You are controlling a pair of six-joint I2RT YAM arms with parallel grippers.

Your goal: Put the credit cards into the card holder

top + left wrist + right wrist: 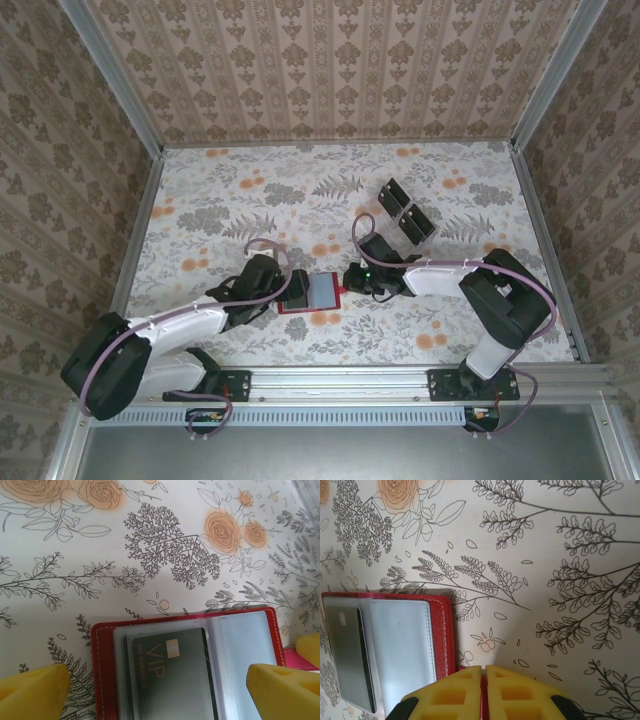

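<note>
Roughly, nearest first: both arms reached in to the card holder (pixel 322 293), which lay open and flat on the flowered tablecloth (pixel 250 190) mid-table, between the two claws. On one side the left claw (pixel 157 680) stood wide apart, its yellow foam pads (pixel 32 690) either side of the holder's end, gripping nothing. On the other, the right claw (pixel 483 685) was pinched together on the red snap tab (pixel 299 658) at the holder's edge.

The holder was a red, stitched, leather-look cover, squarish, with clear glossy sleeves (pixel 402 645) inside. One dark card (pixel 167 675), thin and stiff with gold "VIP" print and a chip, sat inside a sleeve.

Further out, far right, the other cards (pixel 407 212) lay well apart from the holder. They were dark flat rectangles, at least two; I couldn't tell the exact count.

My read of the step: the right claw was pinning the holder by its tab. The next move would need a claw to fetch a far card, an awkward edge pick off the cloth, then slide it into a free sleeve.
</note>
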